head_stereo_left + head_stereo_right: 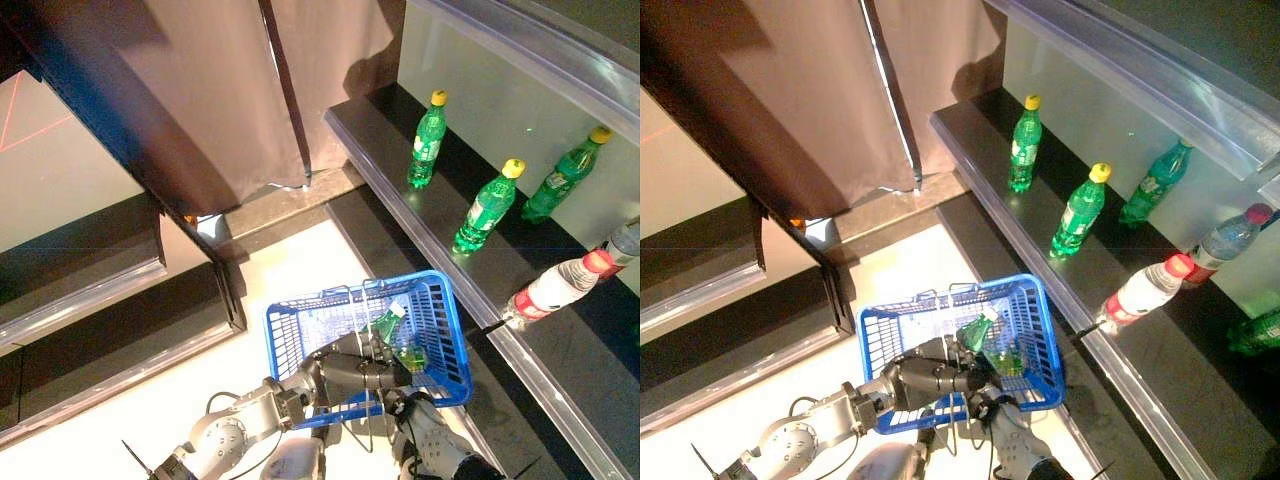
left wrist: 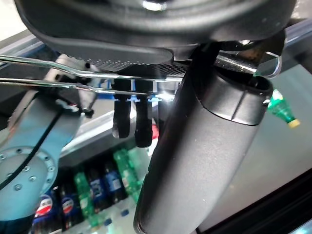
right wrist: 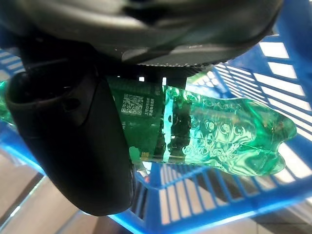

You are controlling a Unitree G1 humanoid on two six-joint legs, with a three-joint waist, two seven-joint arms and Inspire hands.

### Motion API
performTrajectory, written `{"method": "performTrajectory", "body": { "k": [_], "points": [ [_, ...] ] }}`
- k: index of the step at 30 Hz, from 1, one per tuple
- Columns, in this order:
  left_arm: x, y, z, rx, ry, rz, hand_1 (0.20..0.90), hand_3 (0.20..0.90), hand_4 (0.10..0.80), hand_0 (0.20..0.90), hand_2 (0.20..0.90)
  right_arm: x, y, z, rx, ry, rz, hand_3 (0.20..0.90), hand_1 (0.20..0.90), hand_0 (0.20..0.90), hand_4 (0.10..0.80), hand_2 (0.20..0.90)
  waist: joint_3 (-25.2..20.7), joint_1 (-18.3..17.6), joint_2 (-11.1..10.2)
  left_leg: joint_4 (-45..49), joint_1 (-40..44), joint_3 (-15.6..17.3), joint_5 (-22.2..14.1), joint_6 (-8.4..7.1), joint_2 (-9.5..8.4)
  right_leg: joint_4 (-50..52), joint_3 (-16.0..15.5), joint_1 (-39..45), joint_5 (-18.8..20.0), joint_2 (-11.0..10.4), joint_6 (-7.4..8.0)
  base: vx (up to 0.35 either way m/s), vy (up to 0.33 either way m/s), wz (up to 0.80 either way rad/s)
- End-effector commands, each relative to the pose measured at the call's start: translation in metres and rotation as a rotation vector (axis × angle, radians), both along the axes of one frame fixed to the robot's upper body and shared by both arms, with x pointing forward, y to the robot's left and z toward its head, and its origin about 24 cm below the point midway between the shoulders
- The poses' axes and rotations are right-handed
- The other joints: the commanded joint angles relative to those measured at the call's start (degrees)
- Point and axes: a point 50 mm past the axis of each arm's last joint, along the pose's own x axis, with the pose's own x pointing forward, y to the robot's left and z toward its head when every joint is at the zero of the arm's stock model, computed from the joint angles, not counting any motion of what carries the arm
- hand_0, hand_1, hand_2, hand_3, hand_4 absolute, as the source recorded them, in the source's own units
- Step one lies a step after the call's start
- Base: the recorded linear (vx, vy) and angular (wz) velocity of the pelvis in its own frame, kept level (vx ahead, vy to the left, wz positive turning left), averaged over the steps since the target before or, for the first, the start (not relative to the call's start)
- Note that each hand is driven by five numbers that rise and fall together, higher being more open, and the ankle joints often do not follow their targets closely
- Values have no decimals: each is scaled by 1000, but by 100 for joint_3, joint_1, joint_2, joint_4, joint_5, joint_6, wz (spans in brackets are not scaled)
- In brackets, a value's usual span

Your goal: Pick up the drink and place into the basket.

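The blue basket point(image 1: 300, 328) is held up in front of me, with my left hand point(image 1: 350, 376) shut on its thin wire handles point(image 2: 48, 73). My right hand point(image 1: 404, 402) is at the basket's near rim, shut on a green drink bottle point(image 1: 392, 330) with a white cap. The bottle lies tilted inside the basket's opening. In the right wrist view my thumb point(image 3: 73, 146) and fingers are curled round the green bottle point(image 3: 219, 136), with the basket's blue mesh point(image 3: 287, 63) behind it.
A dark shelf point(image 1: 390, 130) runs along the right with upright green bottles point(image 1: 488, 210) with yellow caps and a clear bottle with a red label point(image 1: 555, 288). A brown curtain point(image 1: 230, 90) hangs at the back. A dark step point(image 1: 100, 300) lies at the left.
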Motion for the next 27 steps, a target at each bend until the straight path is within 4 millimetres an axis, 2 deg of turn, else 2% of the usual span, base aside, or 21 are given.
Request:
{"method": "performTrajectory", "body": {
  "k": [1, 5, 16, 27],
  "points": [
    [-14, -49, 103, -607, -316, -246, 300, 200, 100, 300, 300, 21, 52, 29, 226, -69, 49, 200, 300, 300, 100, 300, -813, 41, -30, 513, 11, -50, -600, 338, -270, 163, 199, -487, 363, 49, -419, 90, 14, 0],
    [-16, -56, 101, -623, -272, -271, 300, 200, 100, 300, 300, 16, 50, 9, 283, 128, -23, 200, 300, 300, 100, 300, -867, 38, -2, 482, 110, -27, -590, 355, -258, 149, 201, -400, 382, 45, -417, 86, 14, 0],
    [-25, -79, 88, -636, -136, -315, 300, 200, 100, 300, 300, 28, 28, -11, 273, 326, -174, 200, 300, 300, 100, 300, -1038, 127, -8, 500, 349, -72, -593, 388, -237, 170, 146, -161, 419, 55, -413, 122, 3, 2],
    [-29, -90, 75, -630, -49, -277, 300, 200, 100, 300, 300, -10, 20, -44, 201, 597, -198, 200, 300, 300, 100, 300, -1306, 175, -83, 515, 619, -58, -662, 422, -214, 178, 71, 117, 406, 41, -357, 108, 0, 4]
  ]
}}
